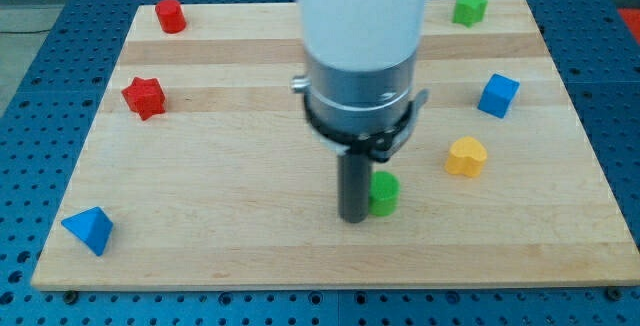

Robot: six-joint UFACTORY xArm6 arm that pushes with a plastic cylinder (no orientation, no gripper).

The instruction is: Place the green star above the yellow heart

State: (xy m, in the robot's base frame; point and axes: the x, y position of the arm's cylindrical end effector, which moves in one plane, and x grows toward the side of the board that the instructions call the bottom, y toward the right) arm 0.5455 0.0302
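The green star [468, 6] lies near the board's top right edge. The yellow heart [466, 156] lies right of centre, well below the star. My tip [354, 216] is the lower end of the dark rod, low in the middle of the board. It sits just left of a small green block [384, 193], touching or nearly touching it. The tip is left of and below the yellow heart, far from the green star. The arm's white and grey body hides the board behind it.
A blue cube [498, 95] lies above right of the heart. A red star [144, 97] and a red block [170, 15] lie at the left. A blue triangular block [89, 230] sits at the bottom left corner. The wooden board [230, 176] rests on a blue perforated table.
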